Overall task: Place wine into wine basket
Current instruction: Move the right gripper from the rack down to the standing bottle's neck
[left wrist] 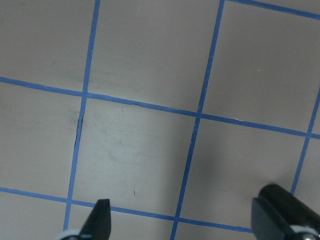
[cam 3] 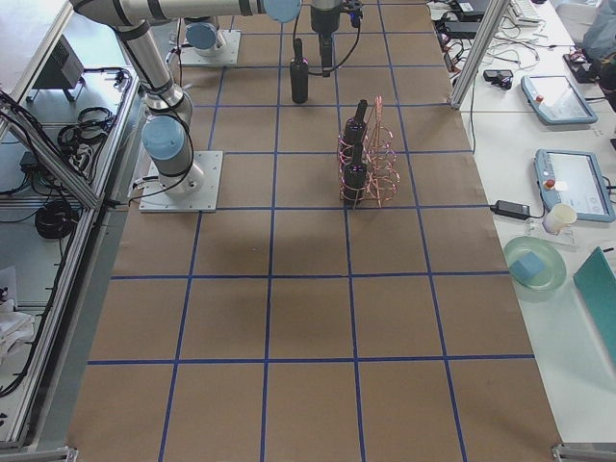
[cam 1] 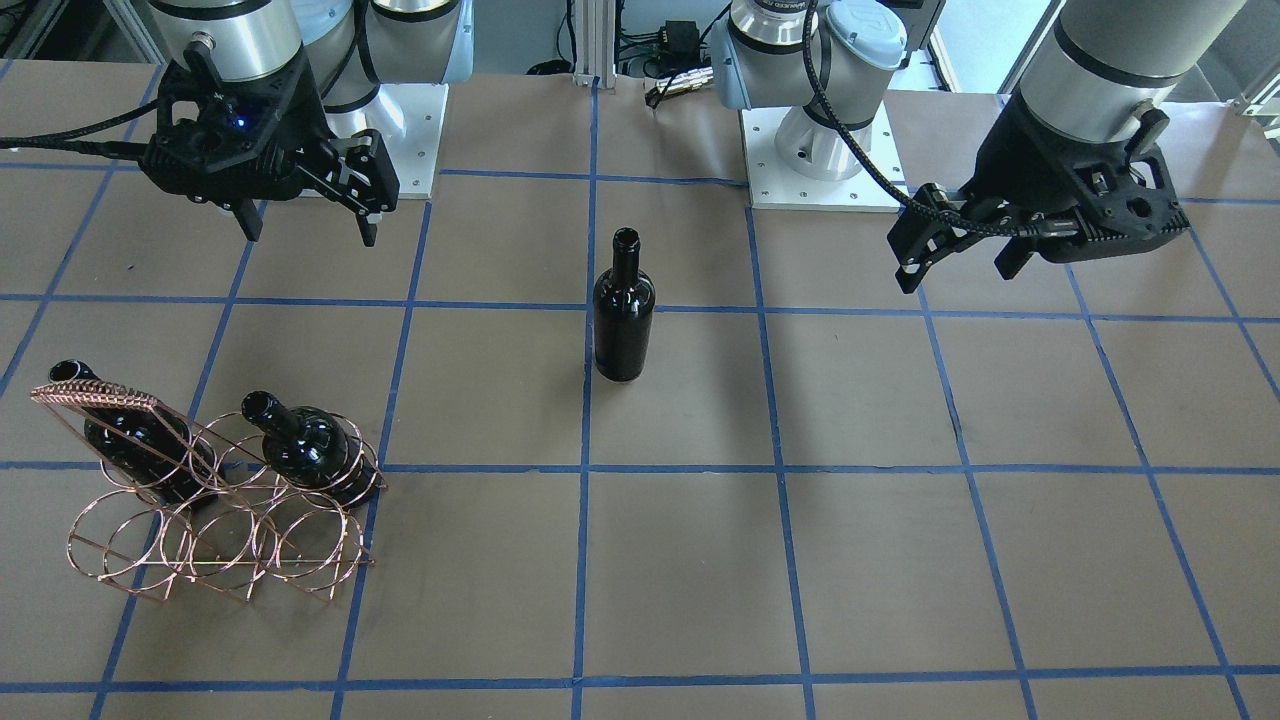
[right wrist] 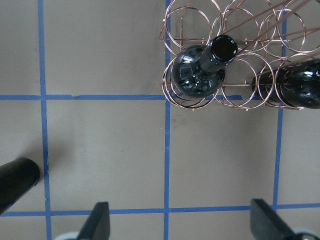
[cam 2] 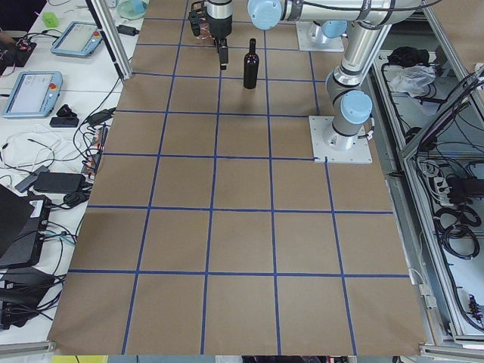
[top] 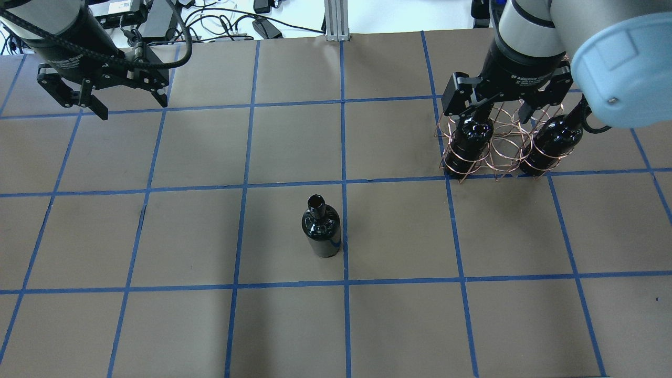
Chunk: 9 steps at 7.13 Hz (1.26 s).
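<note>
One wine bottle (cam 1: 623,310) stands upright and alone at the table's middle; it also shows in the overhead view (top: 321,228). The copper wire wine basket (cam 1: 225,520) stands on the robot's right side (top: 503,157) and holds two more dark bottles (cam 1: 305,445) (cam 1: 135,425) in its outer rings. My right gripper (top: 501,105) is open and empty, and hovers above the basket (right wrist: 235,30). My left gripper (top: 133,107) is open and empty over bare table at the far left, well away from the free bottle.
Brown paper with blue tape grid lines covers the table. The arm bases (cam 1: 825,150) stand at the robot's edge. Cables and tablets lie beyond the table's ends (cam 2: 76,38). A dark rounded shape (right wrist: 17,180) sits at the left edge of the right wrist view.
</note>
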Available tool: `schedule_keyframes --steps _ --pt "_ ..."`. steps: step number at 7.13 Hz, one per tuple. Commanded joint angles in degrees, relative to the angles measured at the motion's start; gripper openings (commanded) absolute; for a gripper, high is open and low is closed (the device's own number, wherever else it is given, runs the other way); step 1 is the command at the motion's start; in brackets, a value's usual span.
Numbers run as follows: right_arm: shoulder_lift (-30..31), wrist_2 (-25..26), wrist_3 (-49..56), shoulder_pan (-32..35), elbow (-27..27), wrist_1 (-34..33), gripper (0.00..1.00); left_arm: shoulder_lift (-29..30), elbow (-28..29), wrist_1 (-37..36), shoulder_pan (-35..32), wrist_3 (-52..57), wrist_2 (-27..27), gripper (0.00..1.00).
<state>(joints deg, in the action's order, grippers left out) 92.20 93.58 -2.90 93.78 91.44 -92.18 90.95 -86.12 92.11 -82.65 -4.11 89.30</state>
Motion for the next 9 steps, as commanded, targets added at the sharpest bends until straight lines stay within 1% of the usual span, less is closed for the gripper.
schedule_keyframes --steps 1,3,4,5,6,7,8,9 --pt "0.0 -0.2 -0.1 0.0 0.1 -0.1 1.0 0.2 -0.1 0.3 -0.1 -0.3 -0.3 1.0" --pt "-0.4 -0.2 -1.0 0.2 -0.8 -0.9 1.0 0.0 -0.1 1.1 0.0 -0.1 0.5 1.0" --pt "-1.0 -0.2 -1.8 0.6 -1.6 -0.7 1.0 0.1 -0.2 1.0 0.0 0.1 0.0 1.0" --pt "-2.9 -0.1 -5.7 3.4 -4.3 -0.4 1.0 -0.1 -0.3 0.7 0.0 0.6 0.6 1.0" --pt "-6.4 0.5 -13.6 9.7 -8.2 -0.1 1.0 -0.2 -0.3 0.4 -0.1 0.7 0.5 1.0" --pt "-9.5 0.3 -23.4 17.4 -9.7 -0.6 1.0 -0.6 -0.3 0.4 -0.6 0.7 0.4 1.0" --pt "-11.4 -0.1 -32.3 23.0 -9.5 -1.2 1.0 -0.6 -0.4 0.4 -0.8 0.9 0.4 1.0" --pt "-12.6 -0.1 -37.0 26.4 -8.6 -3.3 1.0 -0.8 -0.3 0.4 -0.8 2.4 0.5 1.0"
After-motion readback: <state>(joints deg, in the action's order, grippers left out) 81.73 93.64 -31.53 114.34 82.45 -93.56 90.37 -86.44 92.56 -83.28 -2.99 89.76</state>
